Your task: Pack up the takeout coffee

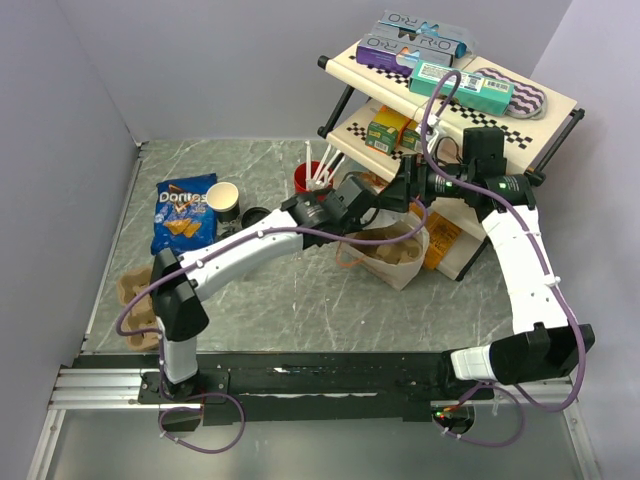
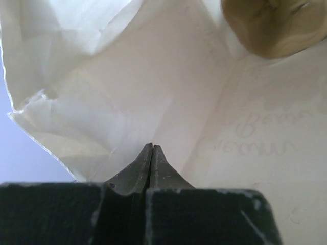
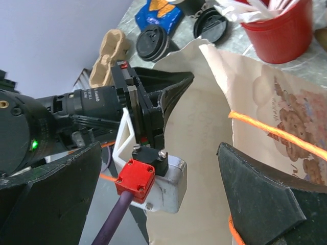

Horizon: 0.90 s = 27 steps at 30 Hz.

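Where the bench (image 1: 300, 300) meets the shelf (image 1: 345, 60), we find the paper bag (image 1: 400, 255) standing open. The left jaws sit together inside its mouth; we cannot tell whether they pinch paper. The right jaws stand wide apart just beside the bag. The coffee cup (image 1: 222, 200) stands upright on the bench, well apart from the bag, beside the chip packet (image 1: 183, 212).
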Motion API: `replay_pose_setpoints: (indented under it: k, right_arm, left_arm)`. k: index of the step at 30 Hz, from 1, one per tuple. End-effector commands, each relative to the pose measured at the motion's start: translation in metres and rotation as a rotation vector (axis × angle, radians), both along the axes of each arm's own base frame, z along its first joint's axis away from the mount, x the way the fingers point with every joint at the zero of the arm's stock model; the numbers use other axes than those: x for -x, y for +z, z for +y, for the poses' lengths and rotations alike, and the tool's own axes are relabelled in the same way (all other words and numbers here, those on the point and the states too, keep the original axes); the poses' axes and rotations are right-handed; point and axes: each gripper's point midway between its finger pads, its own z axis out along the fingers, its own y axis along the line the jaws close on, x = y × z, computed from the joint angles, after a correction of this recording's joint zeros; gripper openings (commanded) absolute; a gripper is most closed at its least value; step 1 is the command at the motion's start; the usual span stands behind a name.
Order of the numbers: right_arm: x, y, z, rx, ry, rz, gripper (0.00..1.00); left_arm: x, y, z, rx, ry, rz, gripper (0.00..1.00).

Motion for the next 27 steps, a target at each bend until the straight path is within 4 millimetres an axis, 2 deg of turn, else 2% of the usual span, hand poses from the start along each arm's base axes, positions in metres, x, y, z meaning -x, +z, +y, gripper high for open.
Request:
replay_pose_setpoints:
  k: [1, 2, 3, 5, 7, 10, 11, 12, 14, 15, 17, 18, 20, 21, 22, 23, 24, 25, 27]
  right_arm:
    - [0.001, 0.047, 0.008, -0.087, 0.068, -0.125, 1.0]
    - [0.003, 0.049, 0.011, -0.104, 0.088, -0.12, 1.0]
    - [0.008, 0.057, 0.015, -0.146, 0.143, -0.126, 1.0]
    - [0.014, 0.061, 0.02, -0.197, 0.183, -0.086, 1.0]
    - [0.016, 0.064, 0.022, -0.224, 0.201, -0.071, 1.0]
    - [0.015, 0.058, 0.02, -0.198, 0.18, -0.068, 1.0]
    - [0.009, 0.056, 0.017, -0.168, 0.14, -0.081, 1.0]
    - [0.007, 0.053, 0.016, -0.154, 0.13, -0.082, 1.0]
    - [0.003, 0.044, 0.011, -0.119, 0.097, -0.076, 1.0]
    - [0.003, 0.042, 0.011, -0.116, 0.094, -0.071, 1.0]
    - [0.003, 0.041, 0.01, -0.119, 0.091, -0.067, 1.0]
    - [0.004, 0.042, 0.011, -0.124, 0.098, -0.064, 1.0]
    - [0.003, 0.046, 0.01, -0.132, 0.096, -0.071, 1.0]
    - [0.004, 0.048, 0.011, -0.134, 0.099, -0.073, 1.0]
    - [0.003, 0.049, 0.01, -0.135, 0.097, -0.072, 1.0]
    - [0.002, 0.05, 0.01, -0.133, 0.093, -0.074, 1.0]
    - [0.003, 0.05, 0.01, -0.132, 0.094, -0.069, 1.0]
    - [0.003, 0.049, 0.01, -0.127, 0.096, -0.072, 1.0]
    - [0.003, 0.043, 0.01, -0.121, 0.095, -0.059, 1.0]
  left_arm:
    - [0.002, 0.013, 0.031, -0.123, -0.046, -0.13, 0.01]
    - [0.002, 0.009, 0.035, -0.149, -0.049, -0.143, 0.01]
    - [0.003, -0.002, 0.043, -0.207, -0.06, -0.145, 0.01]
    - [0.0, -0.005, 0.051, -0.261, -0.045, -0.162, 0.01]
    - [-0.003, -0.002, 0.049, -0.262, -0.04, -0.17, 0.01]
    - [-0.005, 0.014, 0.036, -0.159, -0.024, -0.161, 0.01]
    - [-0.002, 0.016, 0.031, -0.112, -0.047, -0.124, 0.01]
    - [-0.001, 0.033, 0.025, -0.017, -0.029, -0.119, 0.01]
    - [0.0, 0.048, 0.022, 0.078, -0.029, -0.092, 0.01]
    - [0.009, 0.06, 0.019, 0.15, -0.054, -0.055, 0.01]
    - [0.018, 0.069, 0.021, 0.201, -0.085, -0.013, 0.01]
    - [0.033, 0.074, 0.023, 0.237, -0.144, 0.018, 0.01]
    - [0.048, 0.076, 0.028, 0.261, -0.21, 0.032, 0.01]
    - [0.065, 0.075, 0.043, 0.259, -0.262, 0.029, 0.01]
    - [0.069, 0.085, 0.038, 0.332, -0.305, -0.003, 0.01]
    - [0.071, 0.089, 0.045, 0.366, -0.31, -0.011, 0.18]
    - [0.082, 0.1, 0.056, 0.417, -0.328, -0.03, 0.35]
    - [0.09, 0.115, 0.051, 0.497, -0.385, -0.035, 0.49]
    - [0.098, 0.139, 0.058, 0.599, -0.391, -0.058, 0.65]
